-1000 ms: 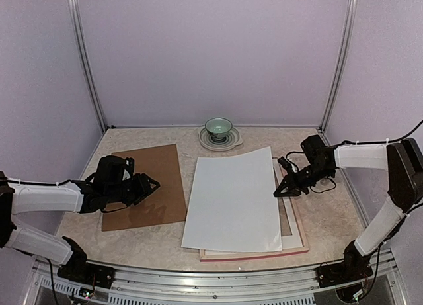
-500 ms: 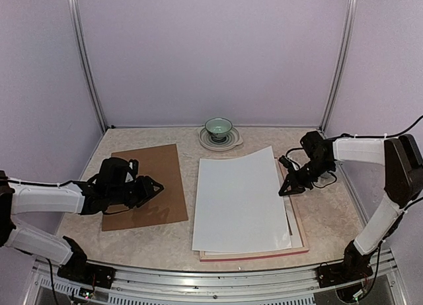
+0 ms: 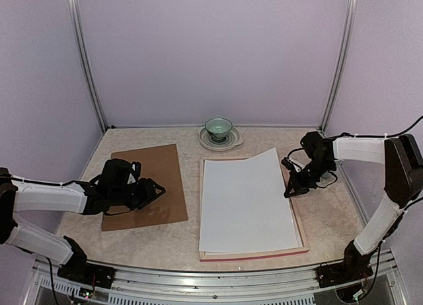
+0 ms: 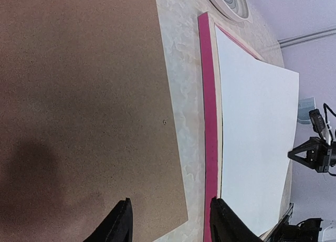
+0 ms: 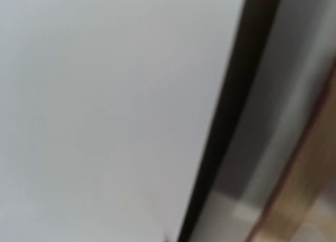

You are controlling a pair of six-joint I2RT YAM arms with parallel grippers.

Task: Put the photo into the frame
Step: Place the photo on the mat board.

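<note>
The photo (image 3: pixel 248 202) lies white back up inside the frame (image 3: pixel 254 255), its far right corner curled upward. It also shows in the left wrist view (image 4: pixel 257 137) and fills most of the right wrist view (image 5: pixel 105 105). The frame has a bright pink outer side (image 4: pixel 208 121) and a pale wood edge (image 5: pixel 310 163). My right gripper (image 3: pixel 292 186) is at the photo's right edge and grips it; its fingers do not show in its own view. My left gripper (image 3: pixel 155 186) is open and empty over the near right corner of the brown backing board (image 3: pixel 145 186), as its wrist view (image 4: pixel 170 213) shows.
The brown backing board (image 4: pixel 79 95) lies flat left of the frame. A green bowl (image 3: pixel 219 127) stands on a white plate (image 3: pixel 221 143) at the back centre. Metal posts and lilac walls close in the table on three sides.
My right gripper has moved right and pulled the photo with it, from overhanging the frame's left side to lying within the rim. My left gripper has shifted slightly toward the board's near corner.
</note>
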